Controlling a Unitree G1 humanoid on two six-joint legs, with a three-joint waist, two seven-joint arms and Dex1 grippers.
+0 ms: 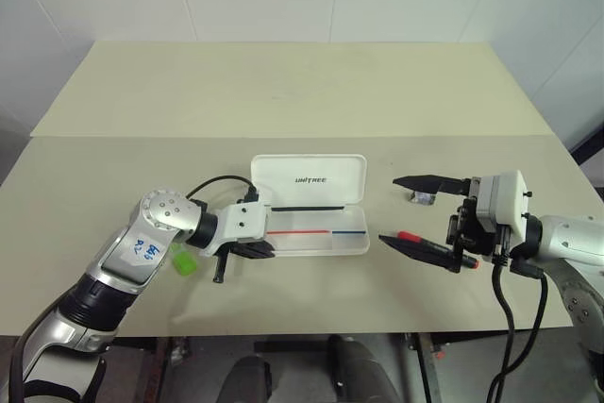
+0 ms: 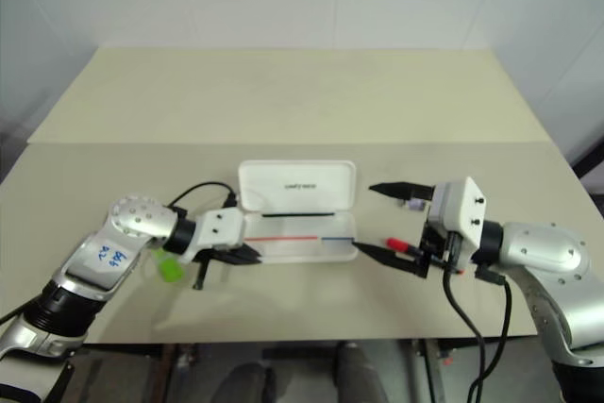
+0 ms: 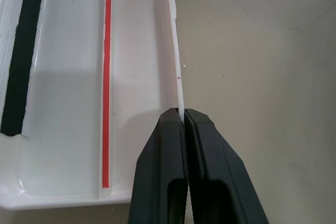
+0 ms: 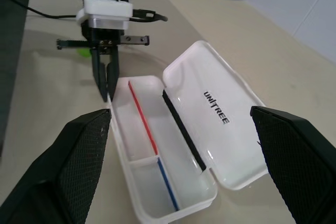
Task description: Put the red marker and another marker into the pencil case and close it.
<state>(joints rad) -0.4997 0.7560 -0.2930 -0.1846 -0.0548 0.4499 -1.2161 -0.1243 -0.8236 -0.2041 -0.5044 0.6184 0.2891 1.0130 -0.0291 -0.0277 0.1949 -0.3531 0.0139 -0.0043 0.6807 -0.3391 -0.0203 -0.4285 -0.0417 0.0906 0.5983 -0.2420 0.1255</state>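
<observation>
Centre frame we list the pencil case (image 1: 311, 197), lid open. Our left gripper (image 3: 183, 124) is pinched onto its front wall. Right gripper (image 1: 408, 209) gapes wide, centre right, the red marker (image 1: 422, 242) under it; green marker (image 1: 184, 260) lower left.

The open lid of the pencil case (image 4: 212, 109) carries dark capital lettering that reads "UNITREE", plain in the right wrist view and small but legible from the head camera. A white sticker (image 1: 144, 252) on the left arm bears blue handwriting, too scrawled to make out. No other writing or numbers can be read
</observation>
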